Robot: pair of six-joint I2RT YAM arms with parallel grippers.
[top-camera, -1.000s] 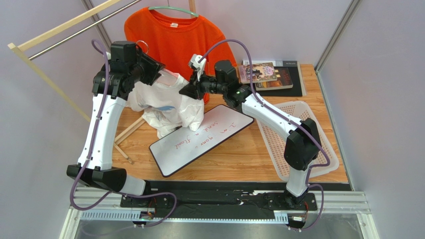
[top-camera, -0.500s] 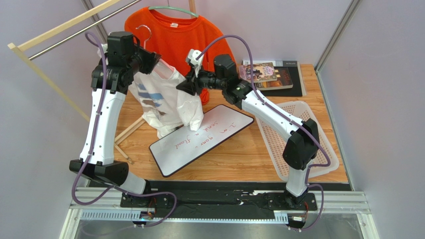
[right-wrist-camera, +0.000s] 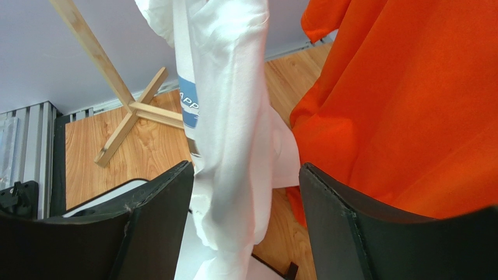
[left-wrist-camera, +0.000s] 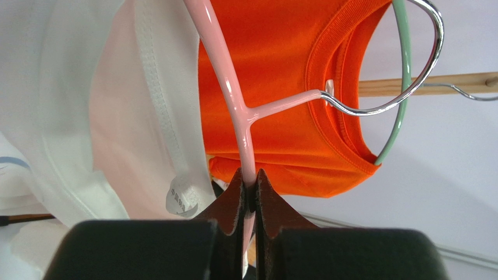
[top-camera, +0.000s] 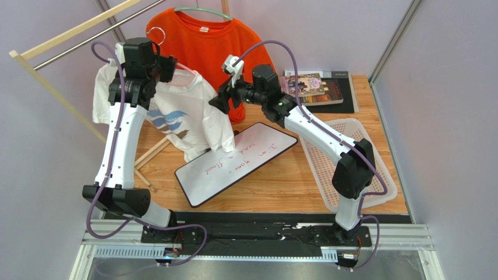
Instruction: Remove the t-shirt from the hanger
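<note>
A white t-shirt (top-camera: 175, 114) with a blue print hangs on a pink hanger (left-wrist-camera: 231, 93) with a metal hook (top-camera: 156, 32). My left gripper (left-wrist-camera: 250, 186) is shut on the hanger's pink arm just below the hook's stem, high at the left (top-camera: 168, 64). My right gripper (right-wrist-camera: 245, 192) stands open beside the shirt's right side (top-camera: 219, 98). A hanging fold of the white t-shirt (right-wrist-camera: 234, 116) runs loose between its fingers, which do not press it. The shirt's lower part rests on the table.
An orange t-shirt (top-camera: 204, 44) on a green hanger (top-camera: 201, 10) hangs just behind on a wooden rack (top-camera: 58, 41). A whiteboard (top-camera: 234, 160) lies under the shirt's hem. A white basket (top-camera: 350, 166) and books (top-camera: 315, 87) sit to the right.
My left gripper shut on the hanger and lifted it up and left, stretching the white shirt out. My right gripper opened and let go of the shirt's fabric.
</note>
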